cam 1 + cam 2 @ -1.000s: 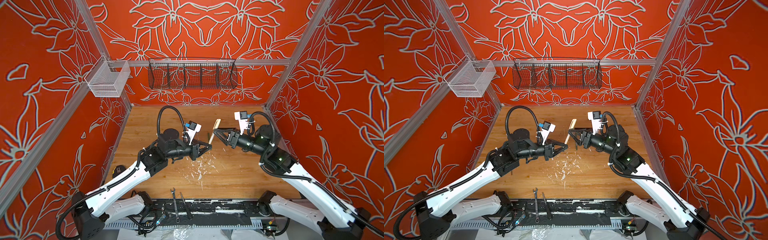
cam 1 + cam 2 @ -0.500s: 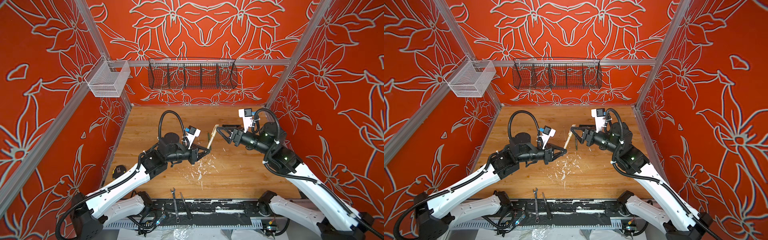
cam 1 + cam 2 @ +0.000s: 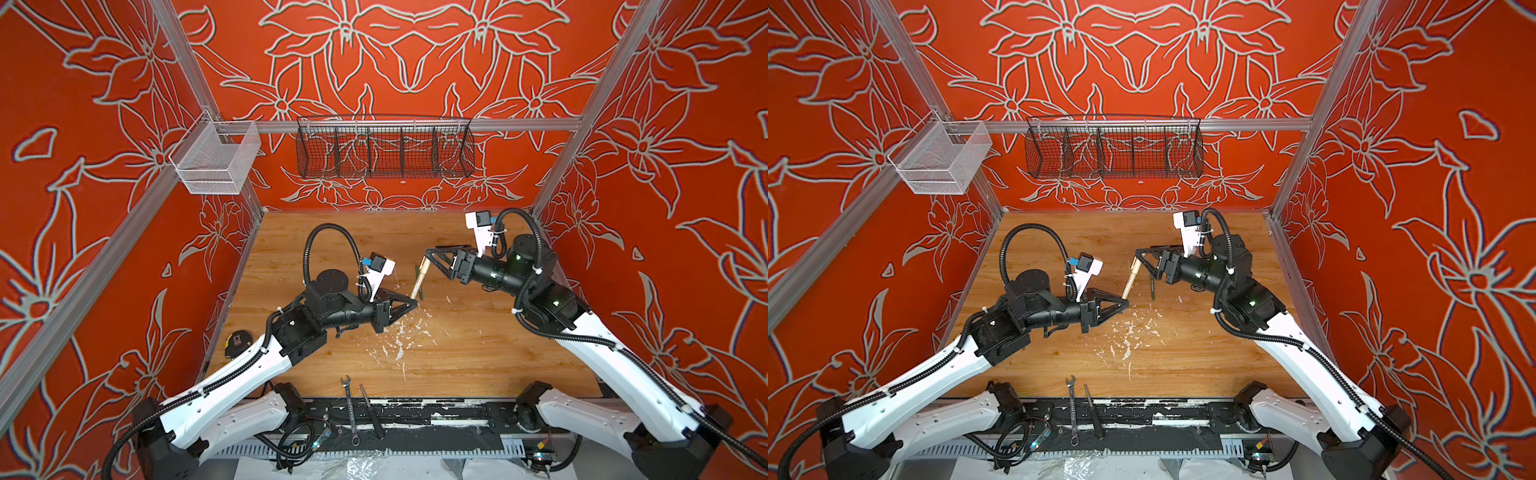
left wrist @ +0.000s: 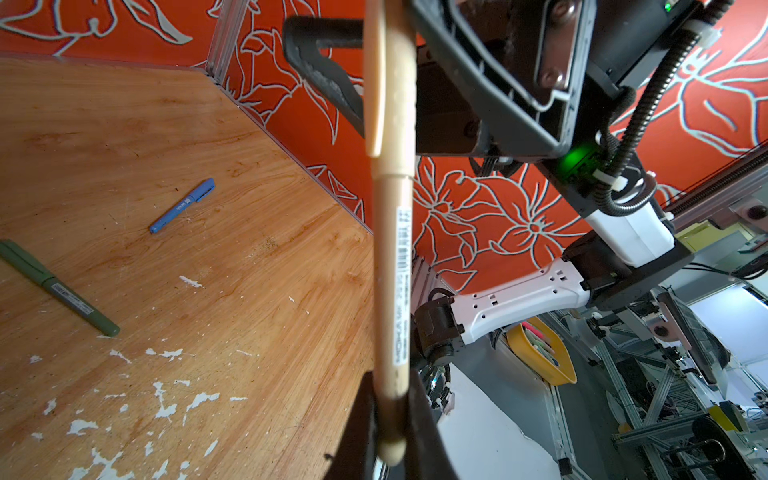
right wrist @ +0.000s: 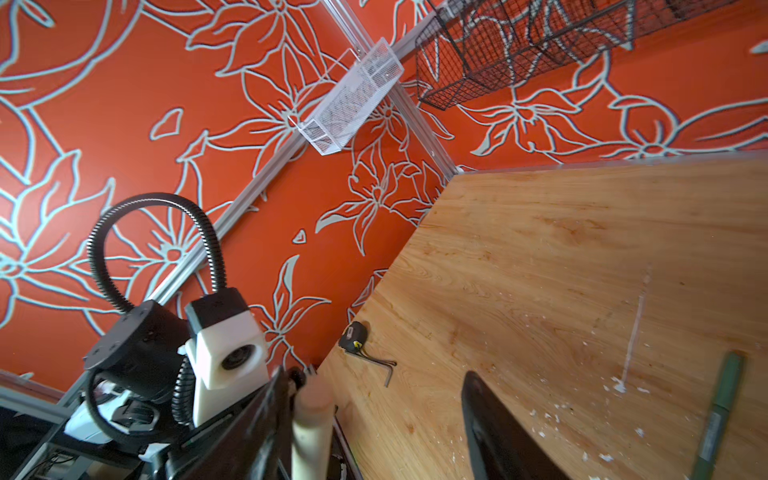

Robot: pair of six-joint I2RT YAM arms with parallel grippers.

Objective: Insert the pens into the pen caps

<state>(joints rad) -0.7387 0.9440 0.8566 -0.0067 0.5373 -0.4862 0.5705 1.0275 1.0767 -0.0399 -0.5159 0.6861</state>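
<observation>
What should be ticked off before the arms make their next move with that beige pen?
1. Left fingers shut on the tan pen at its lower end: ok.
2. Tan cap on the pen's upper end: ok. Pushed fully home: cannot tell.
3. Right gripper open at the cap end: ok. Whether a finger touches the cap: cannot tell.
4. Green pen flat on the table, not in either grip: ok.
5. Blue pen flat on the table, apart from the green one, and looking capped: ok.
</observation>
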